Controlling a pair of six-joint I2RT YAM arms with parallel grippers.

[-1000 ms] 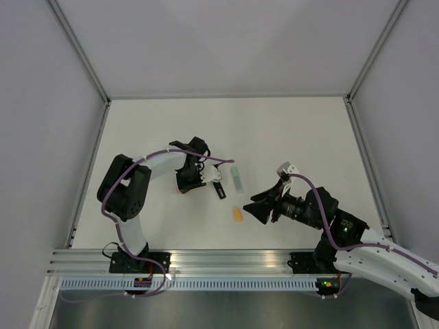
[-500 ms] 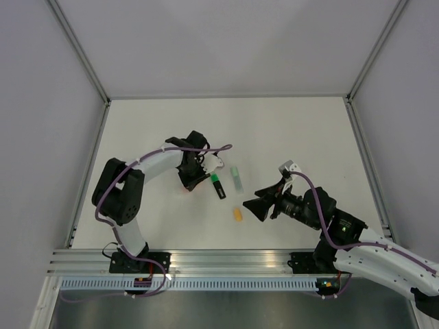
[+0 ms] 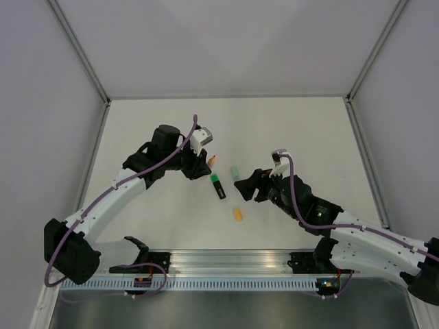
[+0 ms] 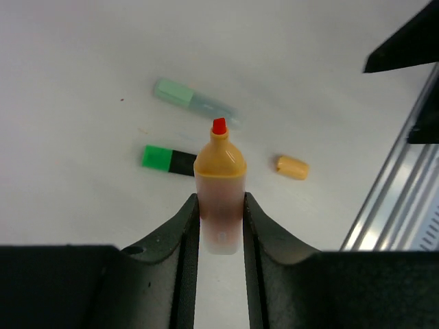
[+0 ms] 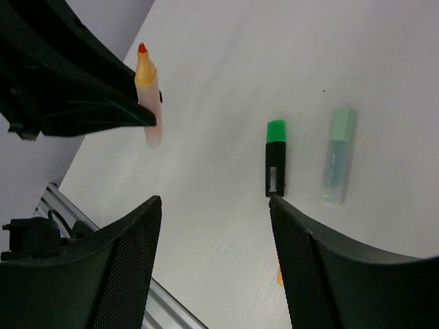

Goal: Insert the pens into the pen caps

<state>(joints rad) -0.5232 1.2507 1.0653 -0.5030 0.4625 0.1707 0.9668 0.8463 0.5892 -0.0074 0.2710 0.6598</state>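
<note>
Up off the counter (image 3: 295,130), left of centre, the left end effector (image 3: 204,164) is clenched on the pale orange pen (image 3: 210,160). The wrist view shows both fingers (image 4: 186,226) squeezing the barrel, and the bare red nib sticks out past them, so it's uncapped. The black pen with the green end (image 3: 218,186) lies flat on the counter just near-right of that grip. A pale green marker (image 3: 234,171) lies beside it on the right, the two apart and roughly parallel. The orange-yellow cap (image 3: 237,215) sits alone on its side, nearer to the arm bases than both. The right end effector (image 3: 250,186) is released and holding nothing. It hangs just right of the black pen, with its fingers (image 5: 130,260) spread wide, and its camera looks down at both markers. From above it covers part of the pale green marker's near end.
</note>
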